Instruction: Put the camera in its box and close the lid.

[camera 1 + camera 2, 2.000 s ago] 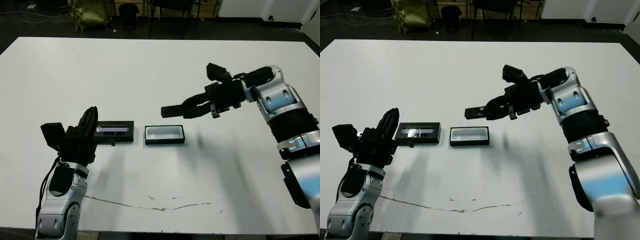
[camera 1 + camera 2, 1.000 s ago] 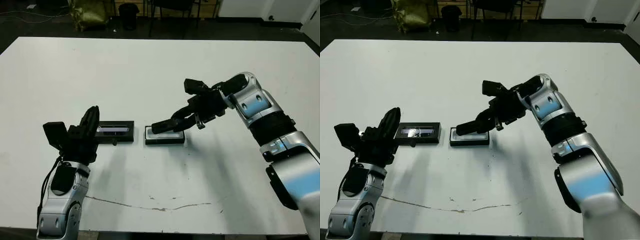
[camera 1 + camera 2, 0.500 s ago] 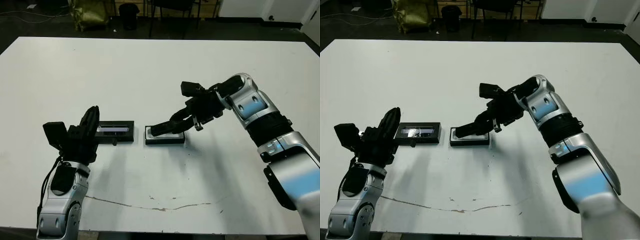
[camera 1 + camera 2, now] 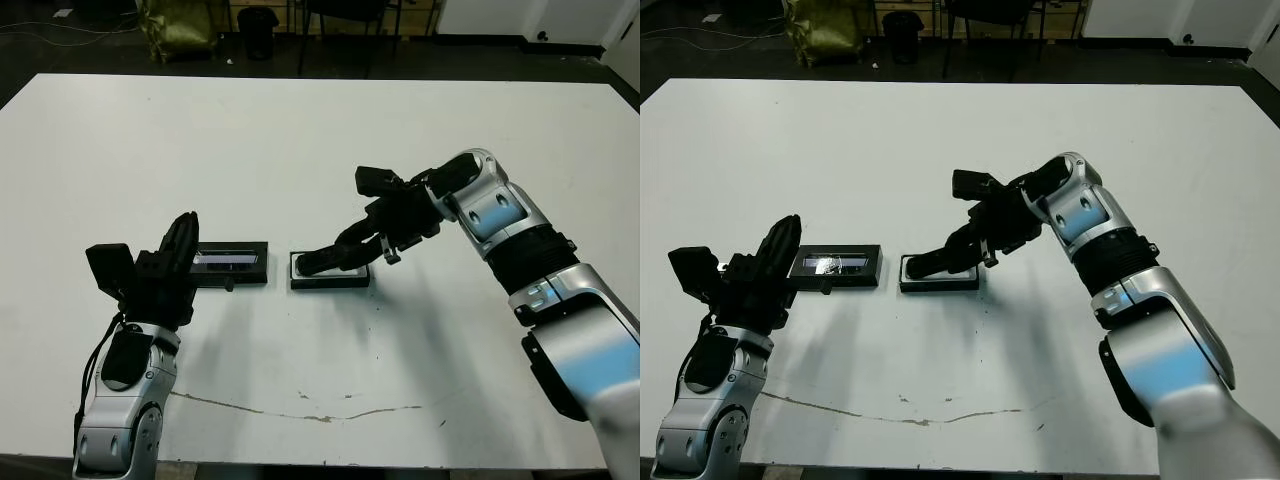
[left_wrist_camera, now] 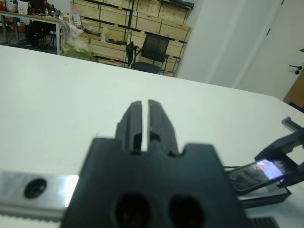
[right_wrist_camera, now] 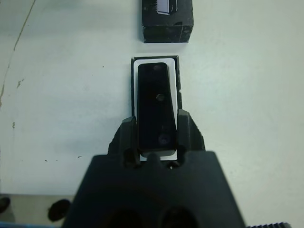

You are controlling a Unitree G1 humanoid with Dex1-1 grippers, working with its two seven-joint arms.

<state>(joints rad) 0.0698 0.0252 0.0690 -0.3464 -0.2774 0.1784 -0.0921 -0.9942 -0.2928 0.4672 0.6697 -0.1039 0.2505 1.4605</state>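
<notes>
My right gripper (image 4: 335, 256) is shut on the camera (image 6: 156, 107), a slim black bar gripped by its near end between both fingers (image 6: 188, 134). The camera hangs tilted just over the box (image 4: 361, 281), lined up lengthwise with the white lining (image 6: 135, 83); whether they touch I cannot tell. In the left wrist view the camera's (image 5: 256, 173) glossy face reflects blue. The lid (image 4: 232, 263) lies flat on the table just left of the box, silvery strip up. My left gripper (image 4: 183, 238) stands shut and holding nothing beside the lid's left end.
A thin dark crack line (image 4: 300, 412) runs across the white table near its front edge. Beyond the far edge stand chair legs and a yellow-green bag (image 4: 180, 30). Bare table (image 4: 330, 140) lies behind the box.
My right gripper has carried the camera left and down, from well above the table to just over the box. The left arm, lid and box have not moved.
</notes>
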